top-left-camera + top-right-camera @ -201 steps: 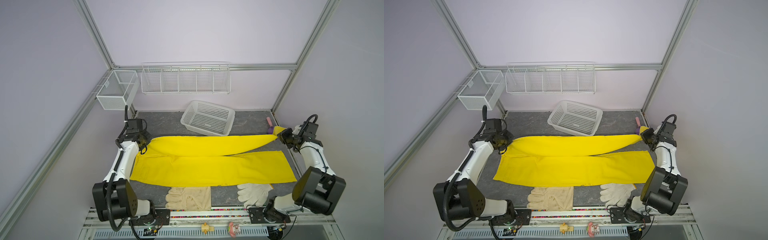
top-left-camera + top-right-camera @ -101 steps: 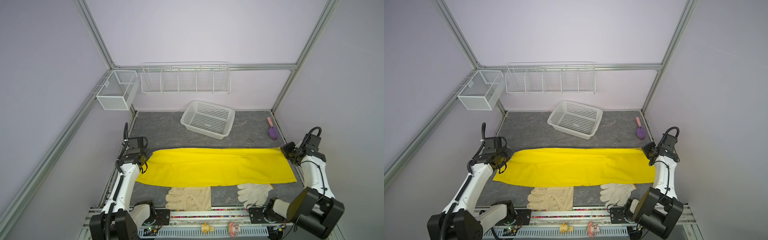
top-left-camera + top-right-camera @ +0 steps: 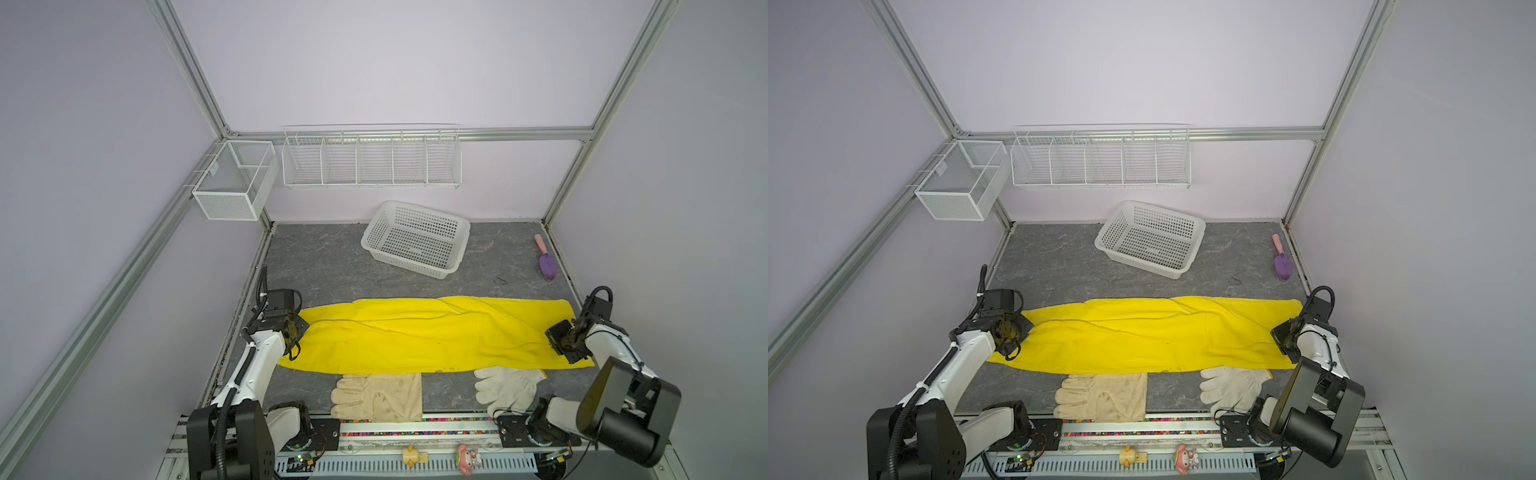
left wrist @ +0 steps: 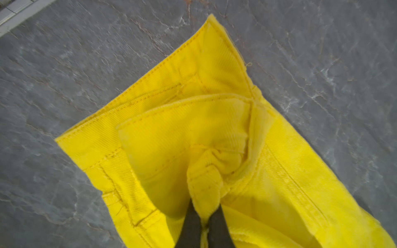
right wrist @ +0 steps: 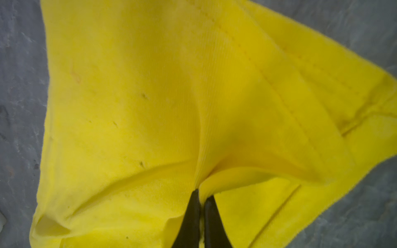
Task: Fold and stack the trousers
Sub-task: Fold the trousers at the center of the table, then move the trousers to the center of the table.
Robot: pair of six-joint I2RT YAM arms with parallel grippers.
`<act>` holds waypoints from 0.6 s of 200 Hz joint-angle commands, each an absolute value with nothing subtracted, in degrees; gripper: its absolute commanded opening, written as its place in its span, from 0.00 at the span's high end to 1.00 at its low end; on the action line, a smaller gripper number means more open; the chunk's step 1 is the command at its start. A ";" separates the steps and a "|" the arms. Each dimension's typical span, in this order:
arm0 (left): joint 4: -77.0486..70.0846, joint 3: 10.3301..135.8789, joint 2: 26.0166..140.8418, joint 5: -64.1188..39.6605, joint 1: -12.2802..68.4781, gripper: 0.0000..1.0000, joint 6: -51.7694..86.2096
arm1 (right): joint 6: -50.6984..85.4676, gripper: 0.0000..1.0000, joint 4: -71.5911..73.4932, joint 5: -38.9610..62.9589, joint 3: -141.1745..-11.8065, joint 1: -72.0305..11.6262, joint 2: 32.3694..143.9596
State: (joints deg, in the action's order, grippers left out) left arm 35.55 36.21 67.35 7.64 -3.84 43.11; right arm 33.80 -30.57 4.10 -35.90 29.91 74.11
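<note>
Yellow trousers (image 3: 432,332) now leg upon leg

- My left arm (image 3: 266,349): white shell links, black joint housings, and a black ribbed hose (image 3: 243,368) clipped along it.
- My right arm (image 3: 609,343): the same white and black, with a thin black cable (image 3: 600,288) looped over the wrist block.
- On both elbows I see big black cylindrical motors.
- Left gripper (image 4: 204,206) and right gripper (image 5: 202,194): dark, smooth fingers tapering to narrow tips.

Left arm (image 3: 253,365) stretched forward low, jaws pinched tight, right arm (image 3: 609,345) folded low, jaws pinched tight
</note>
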 commanded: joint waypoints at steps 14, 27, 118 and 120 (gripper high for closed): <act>32.11 37.00 73.72 5.72 -4.22 1.00 43.09 | 30.59 0.93 -27.04 5.55 -36.71 29.21 77.73; 30.36 37.00 75.61 5.72 -4.22 1.00 42.40 | 30.37 0.93 -26.38 6.22 -37.07 28.84 79.76; 23.88 46.31 88.15 6.88 -4.31 1.00 36.51 | 32.11 0.93 -22.47 7.47 -43.22 25.68 86.53; 24.12 46.80 88.33 6.86 -4.31 1.00 36.42 | 32.02 0.94 -22.67 7.47 -43.59 25.67 86.56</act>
State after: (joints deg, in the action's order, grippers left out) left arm 25.34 43.24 85.30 7.16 -3.90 38.79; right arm 31.73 -22.26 7.18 -41.34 26.11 84.55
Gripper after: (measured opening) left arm 0.050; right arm 0.068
